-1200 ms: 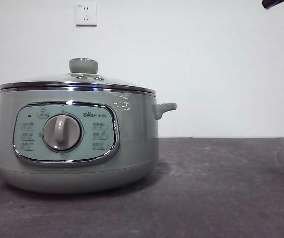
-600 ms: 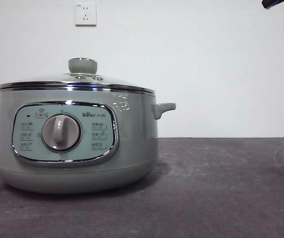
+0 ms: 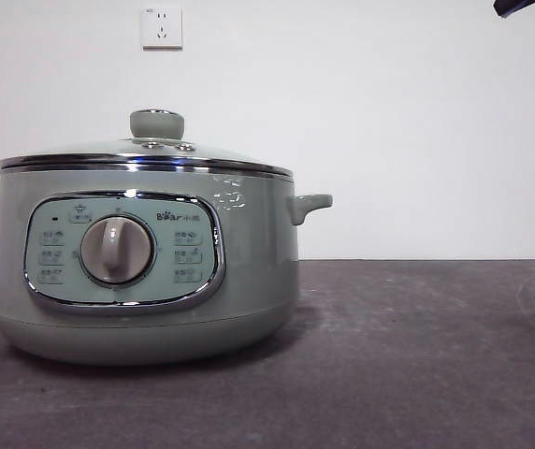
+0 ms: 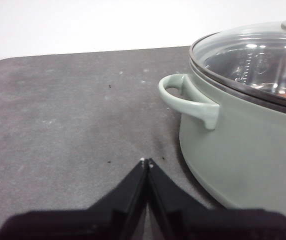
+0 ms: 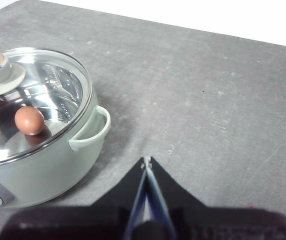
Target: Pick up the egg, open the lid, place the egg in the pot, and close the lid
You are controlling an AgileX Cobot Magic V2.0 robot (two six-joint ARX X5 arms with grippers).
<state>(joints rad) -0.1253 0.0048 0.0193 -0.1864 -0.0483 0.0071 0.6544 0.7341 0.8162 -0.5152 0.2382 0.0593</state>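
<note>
Front view gives me the pot (image 3: 146,262) on the dark table (image 3: 417,355), lid (image 3: 146,154) seated on its rim; above the dial (image 3: 116,250) I read "Bear" on the panel (image 3: 122,251). Through the glass, my right wrist view shows the egg (image 5: 29,120) lying inside the pot. My left gripper (image 4: 146,162) hangs just beside one side handle (image 4: 185,99), jaws pressed together on nothing. My right gripper (image 5: 146,160) hangs high above and well to the right of the other handle, jaws likewise pressed together, touching nothing.
</note>
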